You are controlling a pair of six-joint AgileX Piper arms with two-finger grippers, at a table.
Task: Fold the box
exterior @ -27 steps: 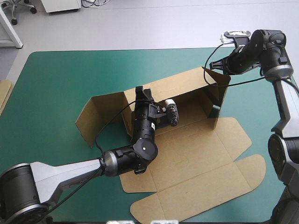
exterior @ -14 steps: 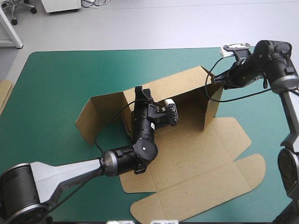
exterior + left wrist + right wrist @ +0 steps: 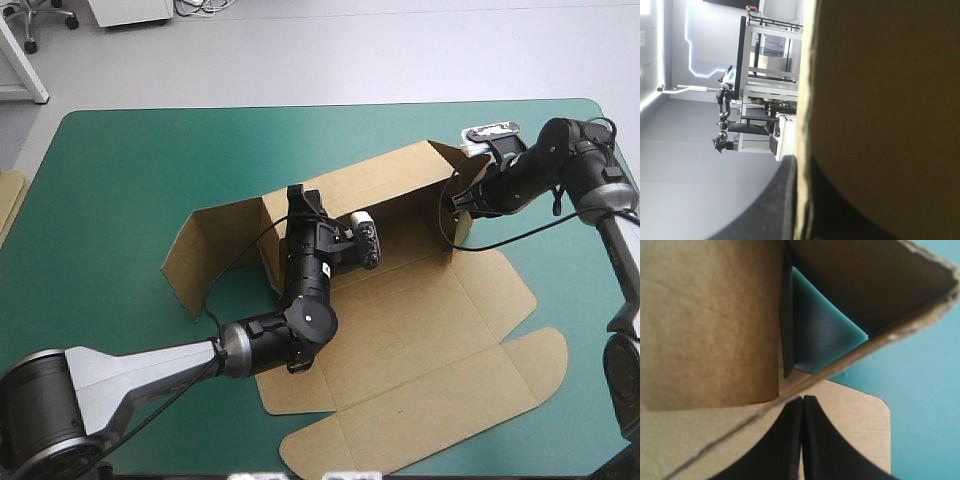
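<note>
Box (image 3: 420, 330): brown board, mid-table on the teal-green cover (image 3: 130, 170), part raised. The rear wall (image 3: 390, 175) stands, the left end flap (image 3: 215, 250) is splayed outward, and the lid (image 3: 430, 400) lies flat on the near side.

Change: the right end flap (image 3: 462, 232) stood swung out past the wall's end just before. It now sits turned inward, closer to square with the rear wall. The right gripper (image 3: 452, 195) has come down and in with it from the far right corner. Its fingers are together, tips against the flap's upper edge, and no board shows between them in the right wrist view. This reads as a push, not a pinch. The left arm has not moved; the left gripper (image 3: 297, 195) stays clamped over the top edge of the rear wall, a black finger either side of the sheet.

Meaning: the right end is on its way to a corner, and the wall is held steady for it. The left flap is untouched and nothing is tucked yet, so this is an early-to-middle stage.

Hard to make out:
- The left wrist view is about half board, and the fingertips are blurred.
- The flap's lower crease is hidden behind the right arm from above.
- Only a wedge of cover shows between flap and wall at the right wrist, so the true angle is unclear.
- A strip of more board (image 3: 8, 200) shows at the table's left edge, mostly out of frame.
</note>
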